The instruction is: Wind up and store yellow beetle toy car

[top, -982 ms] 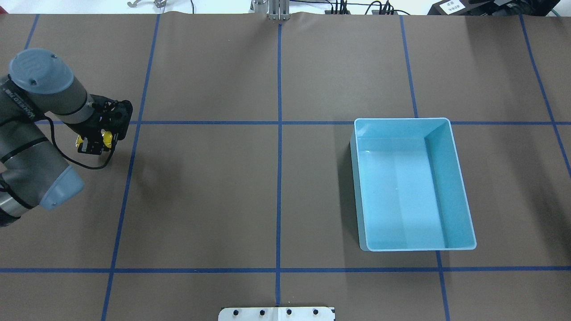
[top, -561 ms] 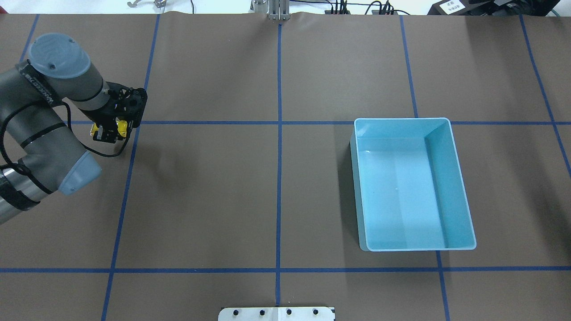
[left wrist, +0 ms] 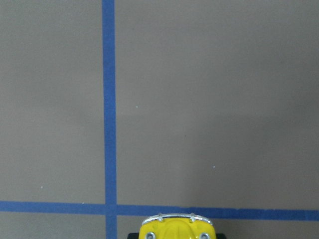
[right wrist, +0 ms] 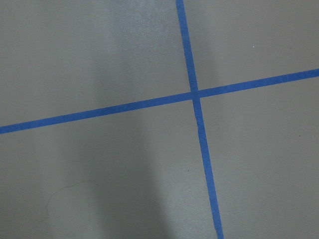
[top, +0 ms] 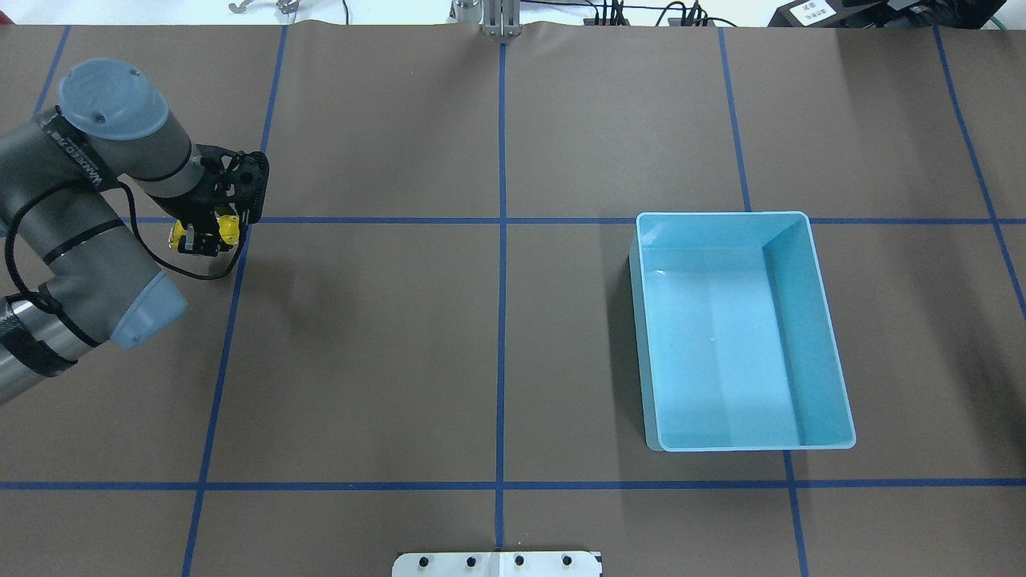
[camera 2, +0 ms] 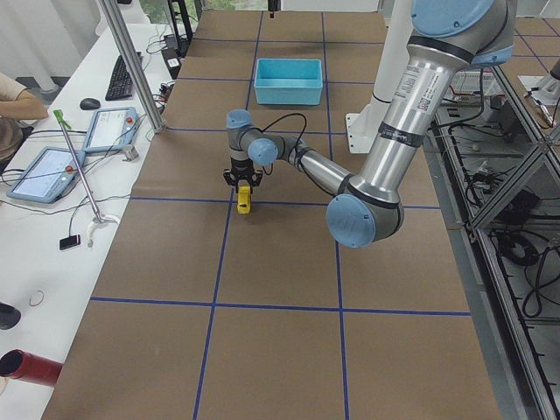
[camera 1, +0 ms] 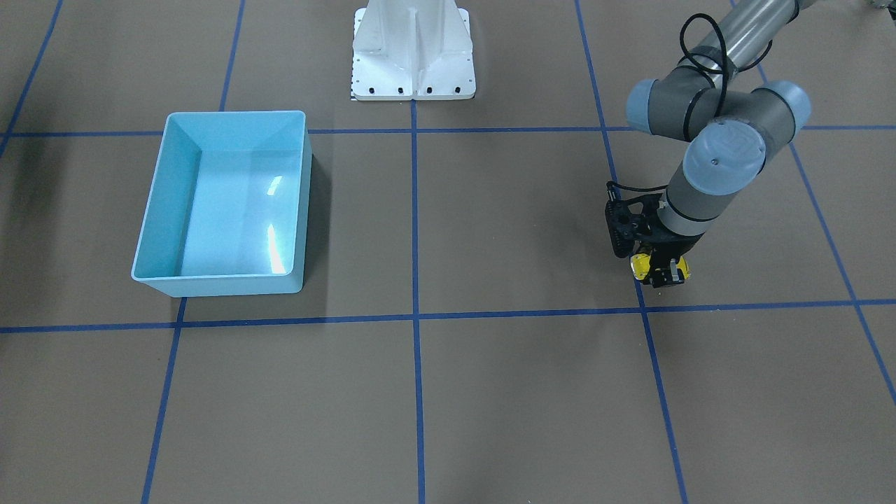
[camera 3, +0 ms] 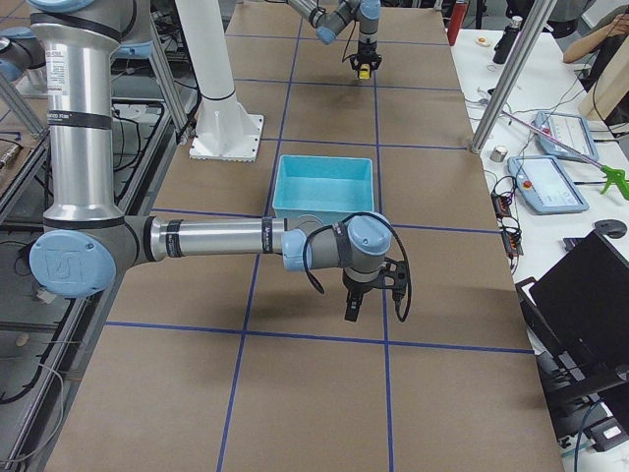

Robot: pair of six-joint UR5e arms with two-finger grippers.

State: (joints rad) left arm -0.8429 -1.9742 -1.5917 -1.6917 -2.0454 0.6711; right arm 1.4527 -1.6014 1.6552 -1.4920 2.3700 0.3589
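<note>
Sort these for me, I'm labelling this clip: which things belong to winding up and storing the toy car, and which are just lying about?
For the job:
yellow beetle toy car
left gripper, jaws shut on the car
light blue bin, nothing in it

Lying about:
keyboard, mouse and tablet on the side bench
right gripper, far from the car

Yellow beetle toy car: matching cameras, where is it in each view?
Front-facing: glossy yellow beetle toy car, right of centre.
Overhead: upper left.
Exterior left: left of centre.
Exterior right: top centre.
Left wrist: bottom edge.
Right wrist: not in it.
Landmark in exterior views: light blue rectangular bin.
</note>
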